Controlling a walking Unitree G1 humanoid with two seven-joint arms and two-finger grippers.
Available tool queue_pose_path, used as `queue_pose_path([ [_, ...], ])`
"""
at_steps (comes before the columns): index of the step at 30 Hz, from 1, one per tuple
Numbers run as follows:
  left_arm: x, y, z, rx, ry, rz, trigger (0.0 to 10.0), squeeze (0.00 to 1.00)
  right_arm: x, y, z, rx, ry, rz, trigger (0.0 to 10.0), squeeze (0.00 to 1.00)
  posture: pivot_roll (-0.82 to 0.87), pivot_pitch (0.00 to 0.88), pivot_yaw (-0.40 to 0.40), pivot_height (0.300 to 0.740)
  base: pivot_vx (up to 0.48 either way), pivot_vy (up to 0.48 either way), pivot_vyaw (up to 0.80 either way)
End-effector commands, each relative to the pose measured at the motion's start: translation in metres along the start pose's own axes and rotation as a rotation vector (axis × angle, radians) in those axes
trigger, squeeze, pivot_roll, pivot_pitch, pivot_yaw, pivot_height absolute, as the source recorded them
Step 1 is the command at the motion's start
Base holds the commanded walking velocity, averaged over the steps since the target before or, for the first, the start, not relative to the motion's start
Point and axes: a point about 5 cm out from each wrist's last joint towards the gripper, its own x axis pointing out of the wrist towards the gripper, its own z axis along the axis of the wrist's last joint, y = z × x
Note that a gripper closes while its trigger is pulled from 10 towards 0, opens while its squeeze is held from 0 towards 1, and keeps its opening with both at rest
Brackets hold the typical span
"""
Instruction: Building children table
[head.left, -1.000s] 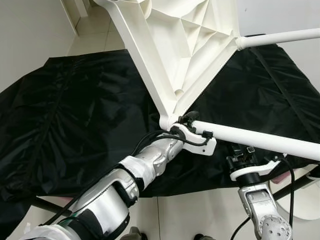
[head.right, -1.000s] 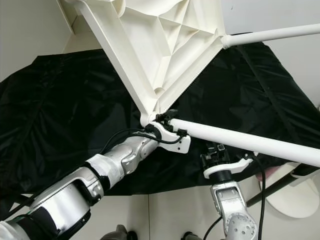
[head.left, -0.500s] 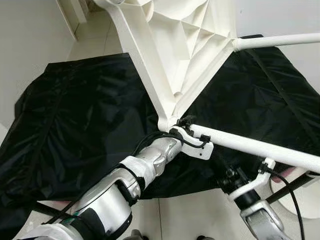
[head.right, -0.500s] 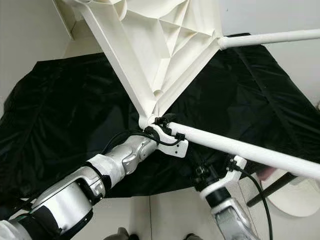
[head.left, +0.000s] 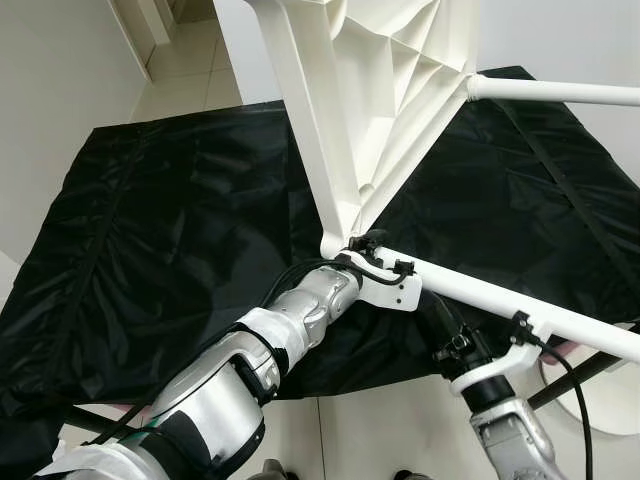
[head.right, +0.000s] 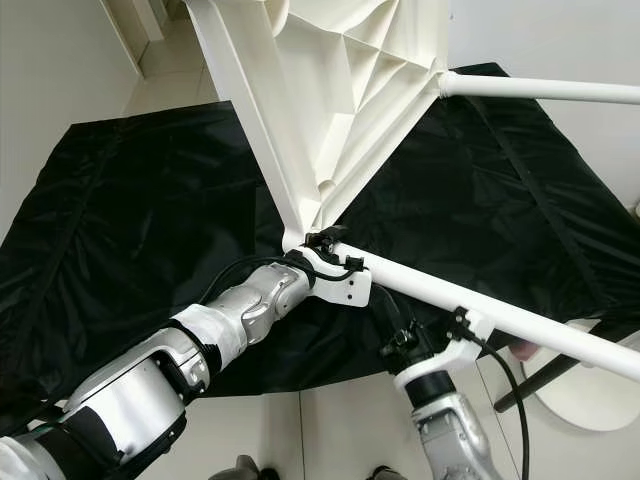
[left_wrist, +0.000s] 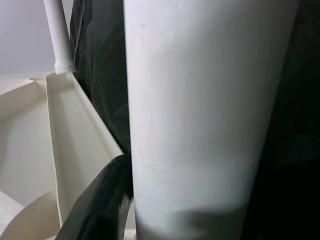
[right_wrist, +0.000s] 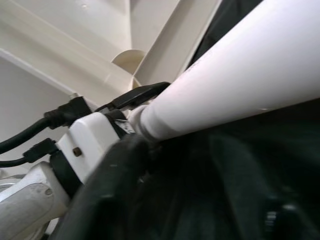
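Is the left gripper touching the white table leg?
Touching. The left wrist view shows a black finger pressed against the leg; the left eye view has the left gripper at its base by the tabletop corner.

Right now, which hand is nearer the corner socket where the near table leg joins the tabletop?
Left. The left hand grips the near table leg right at the corner socket; the right hand sits farther along, under that leg.
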Motion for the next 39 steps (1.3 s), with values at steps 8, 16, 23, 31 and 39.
queue_pose_path([
  [8,-0.005,-0.022,-0.020,0.018,0.074,-0.123,10.0,0.00,0.010,0.005,0.008,0.034,-0.155,-0.107,10.0,0.36,0.08,0.096,0.173,0.740,0.000,0.000,0.00],
  [16,-0.005,-0.022,-0.021,0.025,0.072,-0.125,10.0,0.00,0.019,-0.006,0.027,0.104,-0.311,-0.202,10.0,0.00,0.08,0.094,0.170,0.740,0.000,0.000,0.00],
  [23,-0.005,-0.024,-0.020,0.029,0.070,-0.130,10.0,0.00,0.028,-0.018,0.044,0.208,-0.437,-0.310,0.0,0.00,0.09,0.096,0.163,0.740,0.000,0.000,0.00],
  [31,-0.009,-0.031,-0.019,0.003,0.048,-0.172,10.0,0.10,0.036,-0.028,0.051,0.287,-0.458,-0.308,0.0,0.00,0.10,0.102,0.145,0.740,0.000,0.000,0.00],
  [39,-0.014,-0.042,-0.017,0.021,0.002,-0.255,10.0,0.07,0.054,-0.036,0.056,0.322,-0.416,-0.274,0.0,0.00,0.11,0.102,0.132,0.740,0.000,0.000,0.00],
])
